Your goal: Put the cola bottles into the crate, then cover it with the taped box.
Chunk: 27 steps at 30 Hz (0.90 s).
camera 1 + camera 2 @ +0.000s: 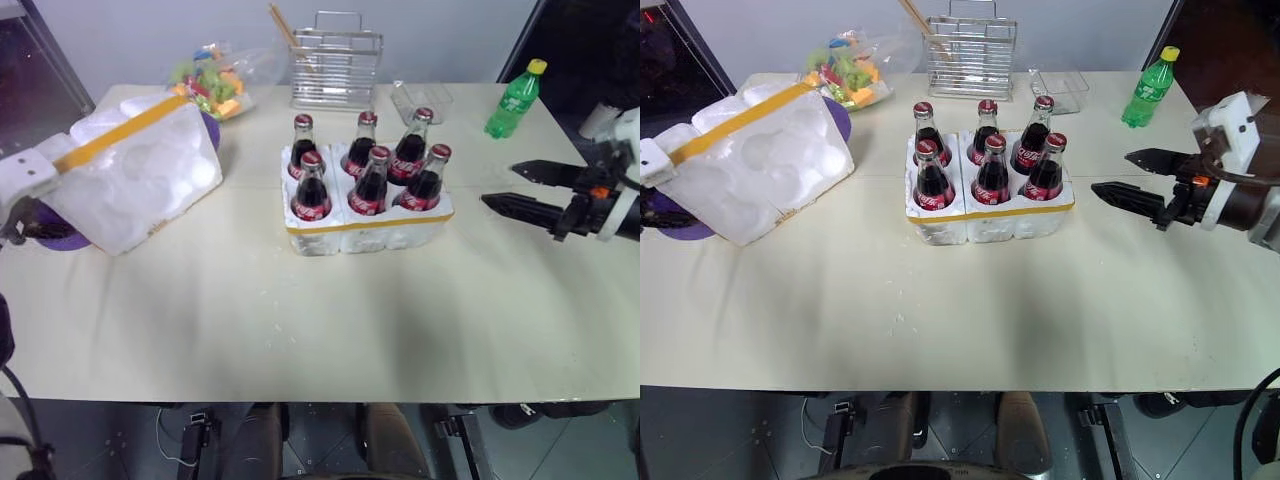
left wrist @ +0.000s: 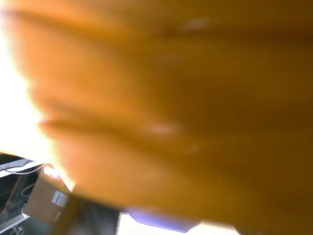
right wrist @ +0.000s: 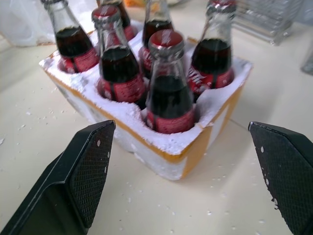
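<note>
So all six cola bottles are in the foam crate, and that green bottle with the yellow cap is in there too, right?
Not quite. The six cola bottles do stand in the crate, but the green bottle stands apart on the table, near its far right corner. The left eye view shows it.

Pale cream counter point(image 1: 300, 330), flecked with white crumbs, under even soft light. Plain grey-white wall point(image 1: 150, 40) behind, dark openings at both far corners. Dark floor point(image 1: 760, 430) below the near edge, with black cables and fittings.
</note>
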Tool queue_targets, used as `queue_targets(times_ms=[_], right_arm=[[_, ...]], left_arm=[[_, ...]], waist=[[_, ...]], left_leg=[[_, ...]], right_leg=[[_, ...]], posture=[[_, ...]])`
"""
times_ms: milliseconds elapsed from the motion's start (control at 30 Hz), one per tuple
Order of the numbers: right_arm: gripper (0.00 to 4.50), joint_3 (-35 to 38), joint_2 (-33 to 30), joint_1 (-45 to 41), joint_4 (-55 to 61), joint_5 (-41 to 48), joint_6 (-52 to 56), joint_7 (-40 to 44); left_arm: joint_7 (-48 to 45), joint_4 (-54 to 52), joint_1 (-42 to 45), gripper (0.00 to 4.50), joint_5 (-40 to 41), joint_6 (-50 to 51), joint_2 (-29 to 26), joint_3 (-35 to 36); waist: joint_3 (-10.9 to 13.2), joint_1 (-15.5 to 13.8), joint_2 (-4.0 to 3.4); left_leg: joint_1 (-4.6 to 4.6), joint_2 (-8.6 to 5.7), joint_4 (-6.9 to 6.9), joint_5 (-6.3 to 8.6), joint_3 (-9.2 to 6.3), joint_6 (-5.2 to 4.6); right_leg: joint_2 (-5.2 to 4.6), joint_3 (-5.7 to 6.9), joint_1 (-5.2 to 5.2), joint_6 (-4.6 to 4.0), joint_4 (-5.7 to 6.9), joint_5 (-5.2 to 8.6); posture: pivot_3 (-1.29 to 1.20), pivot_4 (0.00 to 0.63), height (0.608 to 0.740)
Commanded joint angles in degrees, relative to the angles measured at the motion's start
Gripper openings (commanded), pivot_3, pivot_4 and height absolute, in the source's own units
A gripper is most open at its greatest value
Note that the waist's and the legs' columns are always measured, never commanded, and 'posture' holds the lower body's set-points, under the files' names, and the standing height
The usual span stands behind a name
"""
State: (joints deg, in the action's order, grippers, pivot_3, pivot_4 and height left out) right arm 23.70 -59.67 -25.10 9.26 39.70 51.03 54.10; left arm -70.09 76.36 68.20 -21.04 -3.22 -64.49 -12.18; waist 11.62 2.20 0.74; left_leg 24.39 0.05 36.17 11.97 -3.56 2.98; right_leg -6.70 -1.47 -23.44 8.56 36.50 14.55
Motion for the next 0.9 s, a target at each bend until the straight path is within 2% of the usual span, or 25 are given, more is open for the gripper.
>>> queue_targets(times_ms=[33, 67, 100, 367, 567, 667, 767, 900], right_arm=[[4.50, 3.0, -1.3, 0.6, 2.4, 1.4, 0.4, -0.5], [4.50, 3.2, -1.3, 0.8, 2.5, 1.5, 0.4, -0.6], [4.50, 3.3, -1.2, 1.1, 2.7, 1.5, 0.4, -0.7], [4.50, 3.5, -1.5, 1.6, 2.9, 2.1, 0.6, -1.4], [4.50, 3.5, -1.6, 1.9, 2.1, 1.6, 0.2, -1.6], [4.50, 3.4, -2.2, 2.4, 1.8, 1.0, -0.1, -1.3], [4.50, 3.9, -3.1, 2.7, 1.1, 1.6, 0.9, -0.7], [4.50, 4.8, -3.5, 3.1, 0.9, 1.2, 0.4, -1.3]], left_arm=[[0.3, 0.4, 0.4, 0.65, -0.6, 0.3, -0.8, 0.4], [0.5, 0.3, 0.3, 0.42, -0.6, 0.3, -0.8, 0.4], [0.6, 0.3, 0.3, 0.39, -0.4, 0.3, -0.8, 0.6], [-1.9, -0.8, 1.3, 0.39, 2.7, -0.1, -1.8, 4.0], [-3.2, -4.6, 3.5, 0.39, 8.3, -3.7, -2.1, 9.5], [-4.3, -9.7, 1.9, 0.39, 10.8, -8.3, -1.2, 11.1], [-4.2, -16.7, 0.5, 0.39, 14.0, -7.9, 0.9, 12.7], [1.1, -32.1, -2.9, 0.39, 15.0, -7.6, 5.0, 12.8]], waist=[[0.0, 0.0, 0.00], [0.0, 0.0, 0.00], [0.0, 0.0, 0.00], [0.0, 0.0, 0.01], [0.0, 0.0, 0.04], [0.0, 0.0, 0.04], [0.0, -0.1, 0.04], [0.0, -0.1, 0.04]], left_leg=[[0.00, 0.00, 0.00, 0.00, -0.01, 0.00], [-0.02, 0.00, 0.00, 0.00, -0.01, 0.00], [-0.03, 0.00, 0.00, 0.00, -0.01, 0.00], [-0.02, 0.00, 0.02, 0.00, -0.01, 0.00], [0.01, 0.00, 0.03, 0.00, -0.03, 0.00], [0.02, 0.00, 0.05, 0.00, -0.03, 0.00], [0.02, 0.00, 0.04, 0.00, -0.03, 0.00], [0.01, 0.00, 0.05, 0.00, -0.03, 0.00]], right_leg=[[0.00, 0.00, 0.00, 0.00, 0.02, 0.00], [0.00, 0.00, 0.00, -0.01, 0.06, 0.00], [0.00, 0.00, 0.00, -0.01, 0.06, 0.00], [0.00, 0.00, -0.02, -0.01, 0.13, 0.01], [0.00, 0.00, -0.04, -0.01, 0.12, 0.01], [0.00, 0.00, -0.04, -0.01, 0.12, 0.01], [0.00, 0.00, -0.03, -0.01, 0.12, 0.01], [0.00, -0.01, -0.02, -0.01, 0.14, 0.01]], posture=[[0.00, 0.150, 0.739], [0.00, 0.150, 0.739], [0.00, 0.150, 0.739], [0.00, 0.150, 0.739], [0.00, 0.150, 0.739], [0.00, 0.150, 0.739], [0.00, 0.150, 0.739], [0.00, 0.150, 0.739]])
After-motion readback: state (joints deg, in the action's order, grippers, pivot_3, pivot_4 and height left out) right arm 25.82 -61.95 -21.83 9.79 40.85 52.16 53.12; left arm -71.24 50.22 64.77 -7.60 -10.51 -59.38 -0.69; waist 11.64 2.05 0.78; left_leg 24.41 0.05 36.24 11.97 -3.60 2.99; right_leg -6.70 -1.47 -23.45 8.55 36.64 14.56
